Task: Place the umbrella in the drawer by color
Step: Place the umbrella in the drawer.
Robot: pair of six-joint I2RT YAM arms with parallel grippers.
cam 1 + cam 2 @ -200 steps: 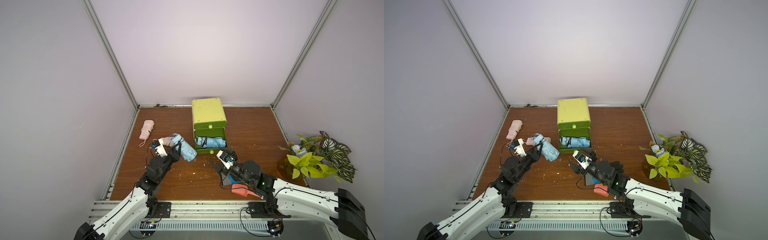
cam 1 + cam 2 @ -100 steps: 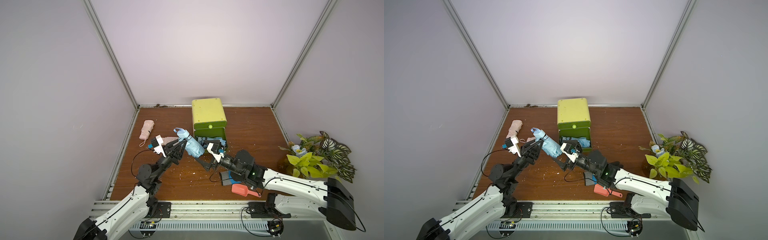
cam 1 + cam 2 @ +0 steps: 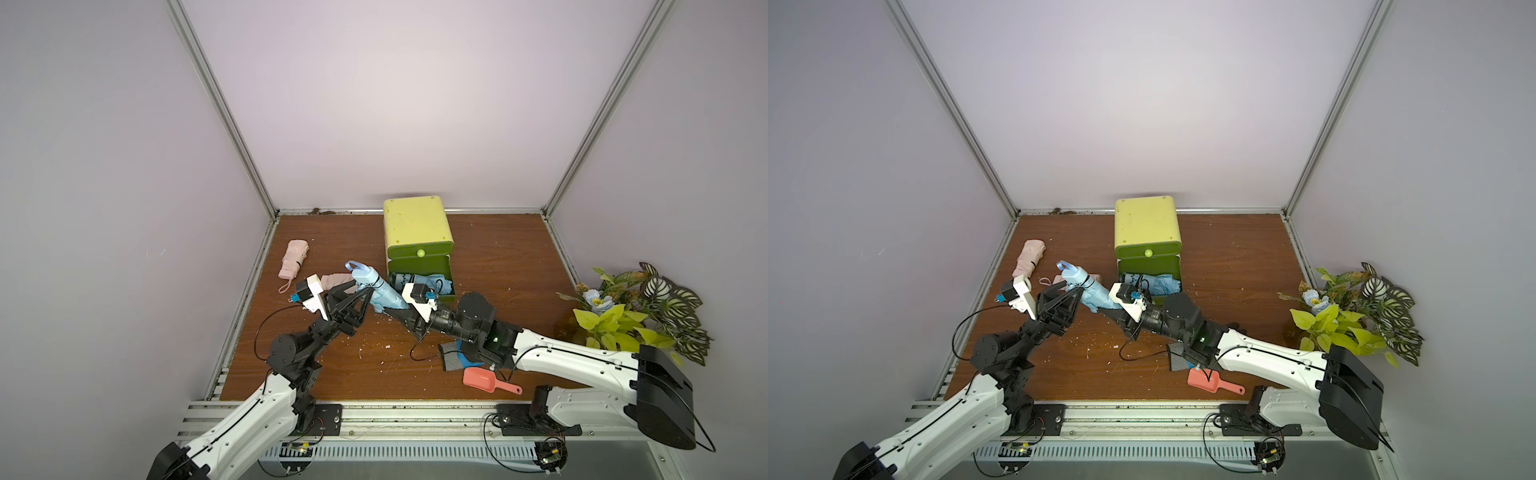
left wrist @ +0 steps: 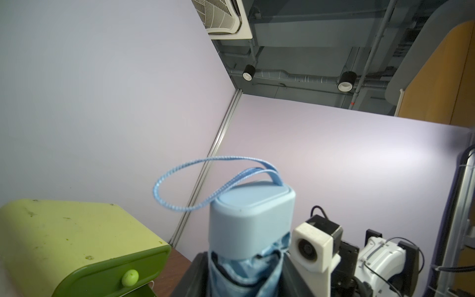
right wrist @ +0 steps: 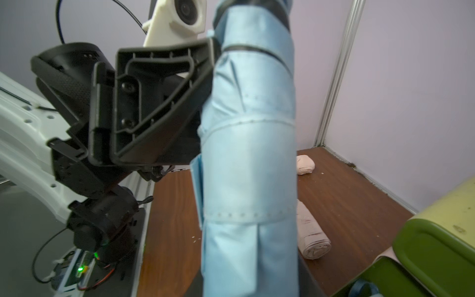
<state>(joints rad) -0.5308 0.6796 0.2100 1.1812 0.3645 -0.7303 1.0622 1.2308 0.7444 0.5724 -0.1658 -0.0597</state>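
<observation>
Handover seemed the step in hand. Nearest, the right jaws seemed closed on the lower end of the blue umbrella point(image 3: 380, 293), which hung tilted above the bench point(image 3: 498, 257); their tips were hidden beneath the wrist camera point(image 3: 419, 297). The left jaws flanked its neck, whether pressing I could not tell. The right needed a firm hold before the left backed clear of the strap point(image 4: 273, 176), then a lengthwise drop into the open drawer point(image 3: 451, 284) beyond.

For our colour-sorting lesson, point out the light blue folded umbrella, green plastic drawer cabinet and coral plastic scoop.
light blue folded umbrella point(image 3: 384, 296): a top view, fabric body.
green plastic drawer cabinet point(image 3: 415, 224): a top view, flat top.
coral plastic scoop point(image 3: 478, 378): a top view, bowl.
</observation>
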